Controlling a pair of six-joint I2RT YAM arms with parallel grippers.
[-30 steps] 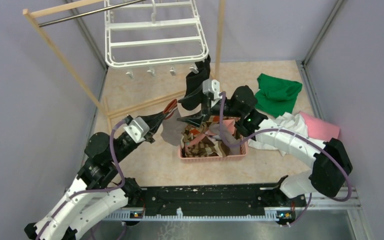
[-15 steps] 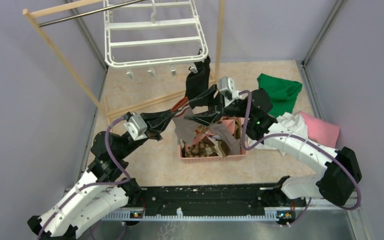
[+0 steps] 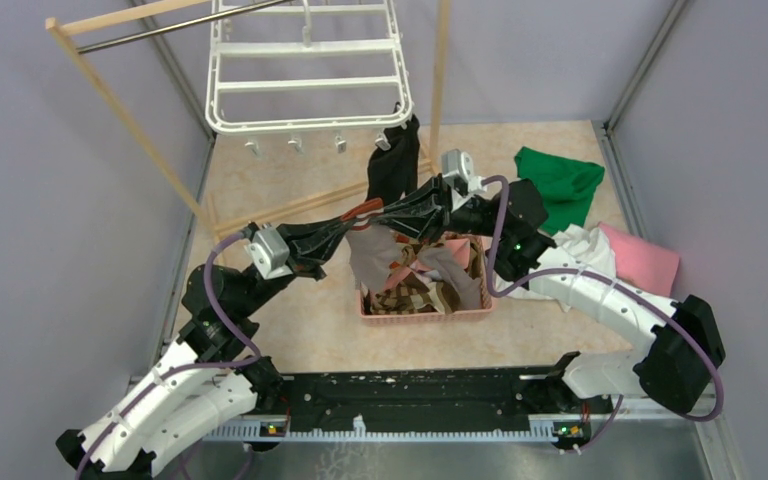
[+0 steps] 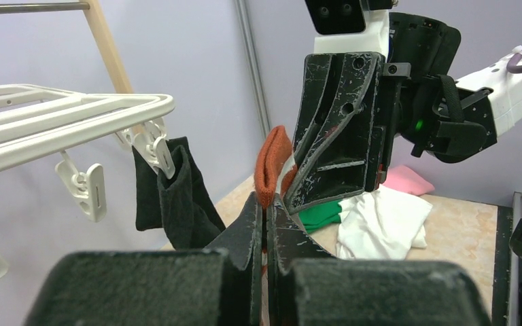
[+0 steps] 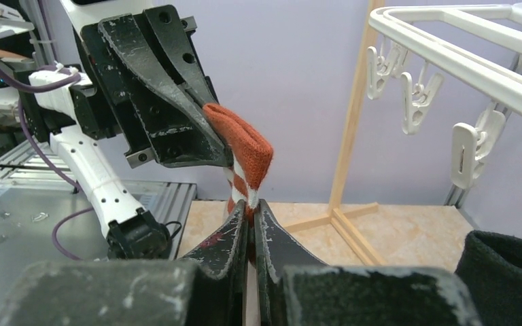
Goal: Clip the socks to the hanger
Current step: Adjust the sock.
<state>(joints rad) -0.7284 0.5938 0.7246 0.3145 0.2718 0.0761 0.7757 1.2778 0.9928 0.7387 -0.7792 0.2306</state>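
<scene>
Two end effectors gripped one sock (image 3: 367, 250), grey with an orange, striped cuff. The left end effector (image 3: 358, 215) was pinched shut on the cuff. The right end effector (image 3: 388, 211), tip to tip with it, was clamped narrow on the same cuff just beside it. The grey body hung below both, over a pink basket (image 3: 425, 312) of other socks. Above and beyond them hung the white hanger (image 3: 305, 85). A black sock (image 3: 395, 168) dangled from its corner clip, just behind the right end effector. More clips (image 3: 295, 145) lined the hanger's near edge, above the left end effector.
</scene>
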